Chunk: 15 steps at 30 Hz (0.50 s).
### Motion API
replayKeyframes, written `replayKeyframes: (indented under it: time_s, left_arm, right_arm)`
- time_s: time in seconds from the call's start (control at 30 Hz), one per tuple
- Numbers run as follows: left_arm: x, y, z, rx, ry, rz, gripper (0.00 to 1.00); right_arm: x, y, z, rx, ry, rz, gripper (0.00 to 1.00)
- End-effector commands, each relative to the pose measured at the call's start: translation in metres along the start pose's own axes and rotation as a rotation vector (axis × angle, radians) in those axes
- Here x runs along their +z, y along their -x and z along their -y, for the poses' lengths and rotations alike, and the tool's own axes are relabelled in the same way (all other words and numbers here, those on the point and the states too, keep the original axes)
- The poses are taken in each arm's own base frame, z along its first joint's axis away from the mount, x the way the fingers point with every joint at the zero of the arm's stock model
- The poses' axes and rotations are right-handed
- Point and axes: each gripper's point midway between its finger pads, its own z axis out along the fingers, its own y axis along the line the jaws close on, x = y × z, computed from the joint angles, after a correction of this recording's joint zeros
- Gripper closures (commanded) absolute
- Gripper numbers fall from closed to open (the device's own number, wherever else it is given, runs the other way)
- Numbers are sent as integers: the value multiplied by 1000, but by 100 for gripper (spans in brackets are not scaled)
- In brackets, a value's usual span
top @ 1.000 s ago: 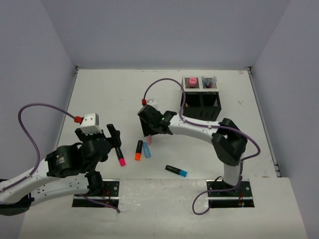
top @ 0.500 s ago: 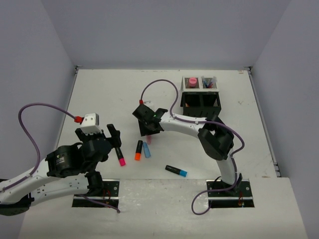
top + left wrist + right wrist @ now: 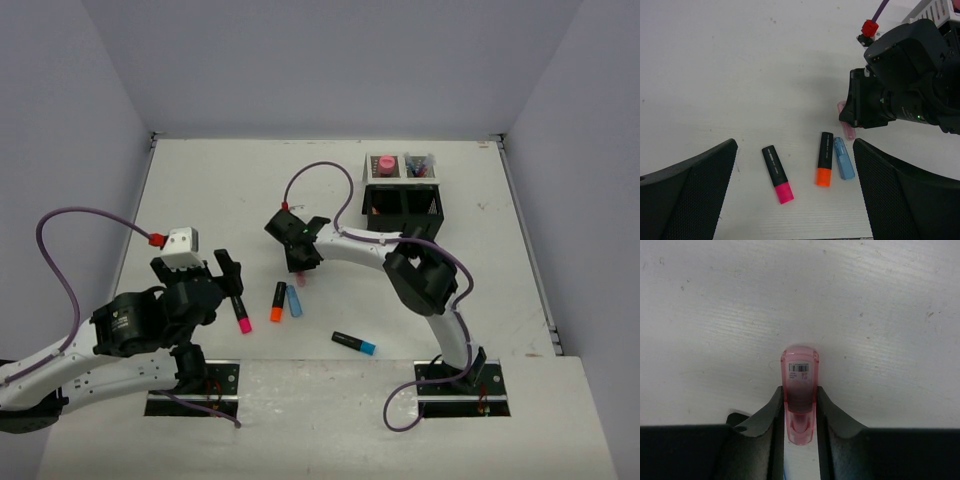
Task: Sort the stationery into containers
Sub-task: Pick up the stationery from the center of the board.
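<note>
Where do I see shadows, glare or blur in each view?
Top external: even soft light, no glare, nothing blurred. Left wrist: a soft shadow on the table beside the right hand; own fingers dark in the lower corners. Right wrist: the barcode label on the pink highlighter is sharp, no glare.

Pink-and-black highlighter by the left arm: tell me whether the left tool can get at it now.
Probably yes. The left tool is open and aimed its way; the pink-and-black highlighter lies bare on the table, apart from the orange highlighter.
</note>
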Motion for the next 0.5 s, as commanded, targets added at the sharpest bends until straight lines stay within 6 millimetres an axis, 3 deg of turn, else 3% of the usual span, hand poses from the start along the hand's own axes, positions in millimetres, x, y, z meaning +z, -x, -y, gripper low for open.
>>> replayKeyframes:
  time_s: [0.0,0.03,0.07,0.17,0.2,0.23,0.33,0.37,0.4,0.47]
  left_arm:
    - [-2,11,1,-40,-2,34,0]
    - [-2,11,1,-41,-3,35,0]
    - [-1,11,1,-39,-2,34,0]
    - [-1,11,2,-35,-5,32,0]
    - [-1,10,2,-33,-4,31,0]
    - [-1,10,2,-33,-3,31,0]
    - [-1,10,2,-33,-5,31,0]
    - [-1,10,2,-33,-5,31,0]
    - [-1,11,3,-34,-7,31,0]
    - [-1,11,3,-36,-9,33,0]
  right_arm:
    - [-11,17,7,14,-34,63,91]
    - [-12,20,9,14,-47,77,94]
    - [-37,39,12,10,-31,151,99]
    - [-92,76,28,17,-27,339,100]
    - [-98,82,37,12,-54,387,100]
    - [-112,94,53,10,-97,484,100]
    - [-188,138,100,154,-169,817,100]
    - [-182,132,106,144,-186,810,100]
    - [-203,140,132,223,-246,884,100]
    - [-210,149,177,362,-278,1002,100]
